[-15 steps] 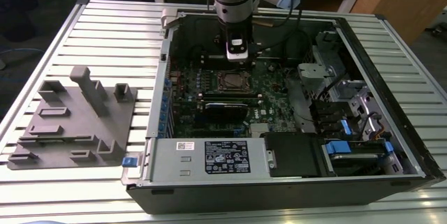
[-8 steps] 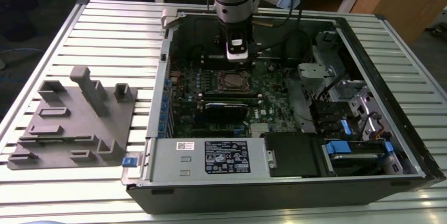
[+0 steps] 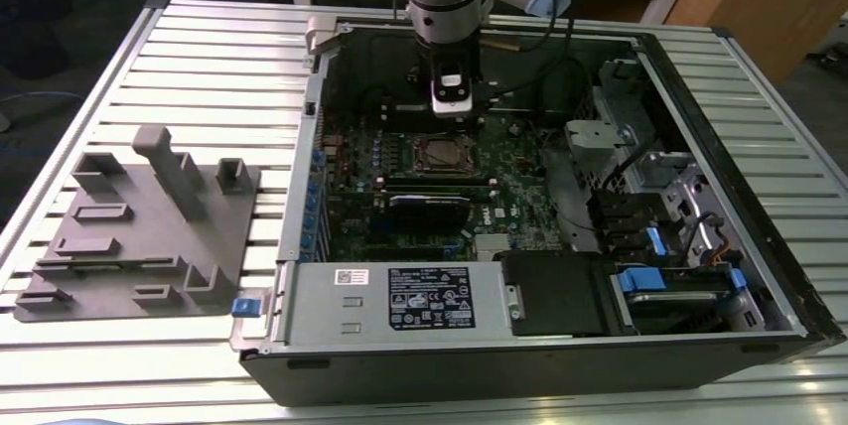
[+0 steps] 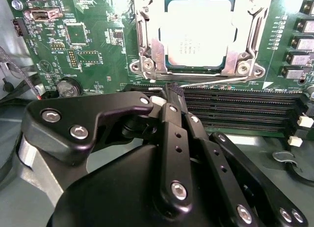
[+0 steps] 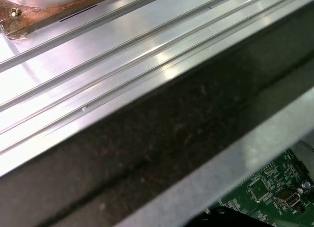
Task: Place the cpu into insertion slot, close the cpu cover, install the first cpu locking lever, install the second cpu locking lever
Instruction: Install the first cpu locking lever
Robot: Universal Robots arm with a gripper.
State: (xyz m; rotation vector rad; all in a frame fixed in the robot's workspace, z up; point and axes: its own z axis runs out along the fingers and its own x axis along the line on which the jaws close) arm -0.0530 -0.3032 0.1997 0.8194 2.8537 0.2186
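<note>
In the exterior view you see an open computer case [image 3: 742, 276] lying on a slatted metal table [image 3: 199, 58]; the arm comes down from the top of the picture and its gripper [image 3: 451, 107] hangs inside the case, over the green motherboard [image 3: 517, 197]; the insertion slot [image 3: 442, 155] sits just below the gripper in this view, a dark square with a silvery rim; a grey fixture block [image 3: 139, 231] rests on the table toward the exterior view's left, well apart from the case; a silver-grey box with a black label [image 3: 431, 298] lies along the near edge of the case.

In the second wrist view you look past the gripper [image 4: 171, 89] at the board; its black fingers [image 4: 174, 97] are pressed together with nothing between them; their tips sit over the long black memory slots [image 4: 245, 106], just beside the socket; the cpu [image 4: 196, 33] already lies in the insertion slot [image 4: 169, 65], its silver-grey top showing through the cut-out; the cpu cover [image 4: 152, 47] lies down flat around the chip; a thin wire lever [image 4: 211, 80] runs along the socket edge nearest the fingertips, though you cannot tell whether it is latched.

In the first wrist view you see the ribbed table surface [image 5: 98, 74], a dark wall of the case [image 5: 162, 138] and a corner of the motherboard [image 5: 265, 190].
</note>
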